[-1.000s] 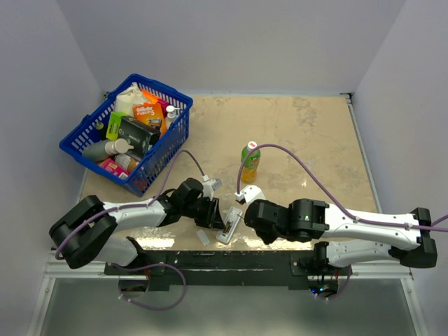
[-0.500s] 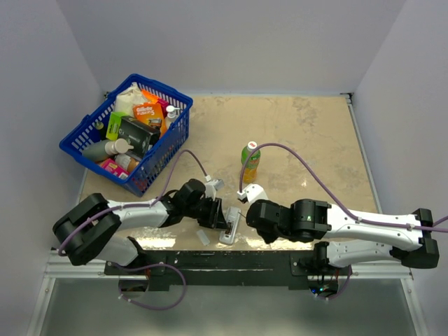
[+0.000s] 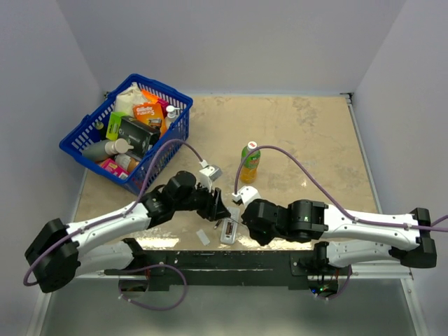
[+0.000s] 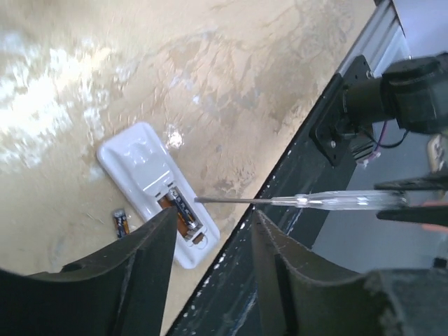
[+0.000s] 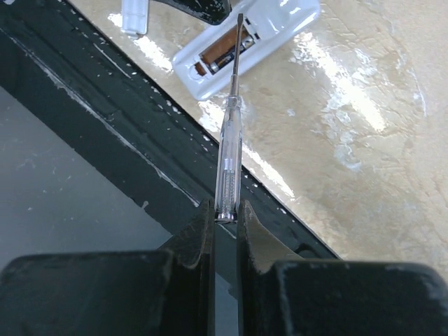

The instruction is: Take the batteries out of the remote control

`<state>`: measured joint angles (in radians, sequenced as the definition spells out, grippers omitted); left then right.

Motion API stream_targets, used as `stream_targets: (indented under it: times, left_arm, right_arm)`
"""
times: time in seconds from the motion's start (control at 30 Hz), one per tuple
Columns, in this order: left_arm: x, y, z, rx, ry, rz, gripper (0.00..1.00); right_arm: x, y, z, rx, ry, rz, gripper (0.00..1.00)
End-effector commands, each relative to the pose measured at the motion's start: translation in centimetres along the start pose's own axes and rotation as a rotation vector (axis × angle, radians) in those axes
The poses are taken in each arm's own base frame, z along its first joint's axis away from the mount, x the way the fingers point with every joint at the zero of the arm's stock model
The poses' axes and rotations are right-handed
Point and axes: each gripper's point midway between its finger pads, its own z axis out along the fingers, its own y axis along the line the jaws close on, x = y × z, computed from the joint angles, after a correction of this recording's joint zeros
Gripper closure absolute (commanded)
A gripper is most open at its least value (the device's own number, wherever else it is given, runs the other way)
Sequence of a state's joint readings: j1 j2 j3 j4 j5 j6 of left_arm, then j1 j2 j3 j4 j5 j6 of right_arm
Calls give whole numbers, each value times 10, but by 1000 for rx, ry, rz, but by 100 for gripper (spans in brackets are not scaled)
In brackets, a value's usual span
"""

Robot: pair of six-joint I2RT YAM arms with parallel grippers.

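Note:
The white remote control (image 4: 150, 180) lies near the table's front edge with its back compartment uncovered. One battery (image 4: 179, 207) sits in the compartment, and another battery (image 4: 120, 222) lies loose on the table beside the remote. My left gripper (image 4: 210, 248) hovers open above the remote's end (image 3: 228, 232) with nothing between its fingers. My right gripper (image 5: 225, 217) is shut on the clear handle of a screwdriver (image 5: 229, 157). The screwdriver's metal tip points into the compartment of the remote (image 5: 280, 24), over the battery (image 5: 222, 50).
A small flat white cover piece (image 3: 203, 236) lies left of the remote. A green bottle (image 3: 250, 162) stands upright behind the arms. A blue basket (image 3: 173, 138) full of packages sits at the back left. The black rail (image 5: 105, 91) runs along the front edge.
My left gripper has lifted off the remote, pulled back a little and opened wider. The right gripper keeps its hold on the screwdriver by the compartment.

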<state>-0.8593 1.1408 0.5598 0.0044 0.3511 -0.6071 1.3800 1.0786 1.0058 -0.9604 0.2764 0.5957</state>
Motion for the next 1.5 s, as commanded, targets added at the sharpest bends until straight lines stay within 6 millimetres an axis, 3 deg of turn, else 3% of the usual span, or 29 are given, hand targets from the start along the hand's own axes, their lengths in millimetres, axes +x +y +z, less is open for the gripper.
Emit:
stream_targets:
  times: [0.0, 0.07, 0.13, 0.27, 0.33, 0.53, 0.73, 0.9, 1.1, 1.13, 1.2, 1.27, 1.3, 1.4, 1.43, 1.47]
  left_arm:
    - [-23, -21, -24, 90, -93, 311, 46]
    - [-28, -47, -40, 234, -170, 504, 46]
    - [-29, -55, -52, 280, -229, 630, 47]
    - [-13, -94, -78, 518, -253, 820, 44]
    - [-15, -100, -83, 550, -262, 908, 44]
    - [11, -105, -86, 683, -82, 955, 43]
    - [8, -102, -79, 669, -54, 949, 43]
    - [5, -97, -66, 653, -17, 896, 46]
    - [11, -98, -64, 689, 25, 863, 72]
    - [9, -97, -63, 672, 25, 864, 86]
    - [4, -96, -63, 644, 17, 877, 100]
    - [-2, -92, -60, 600, -6, 882, 100]
    - [-4, -91, -59, 578, -17, 865, 100]
    - [-17, -85, -55, 497, -63, 845, 100]
    - [-22, -82, -53, 455, -81, 837, 100]
    - [-27, -81, -55, 431, -107, 831, 100]
  right_arm:
    - [-18, 21, -4, -102, -53, -16, 100]
    - [-23, 26, -7, -138, -82, -40, 100]
    - [-28, 28, -14, -172, -117, -50, 100]
    - [-34, 40, -21, -276, -194, -86, 100]
    - [-36, 41, -23, -291, -216, -126, 100]
    - [-44, 43, -32, -331, -290, -206, 100]
    - [-45, 51, -37, -392, -323, -265, 100]
    - [-41, 58, -30, -411, -292, -300, 100]
    - [-56, 56, -36, -384, -338, -286, 100]
    - [-58, 55, -36, -381, -350, -280, 100]
    - [-62, 51, -36, -355, -373, -245, 100]
    - [-67, 49, -35, -334, -393, -189, 94]
    - [-68, 50, -35, -333, -386, -128, 79]
    - [-76, 53, -34, -348, -413, 63, 69]
    - [-88, 65, -40, -420, -465, 124, 44]
    - [-93, 71, -46, -474, -497, 180, 37]
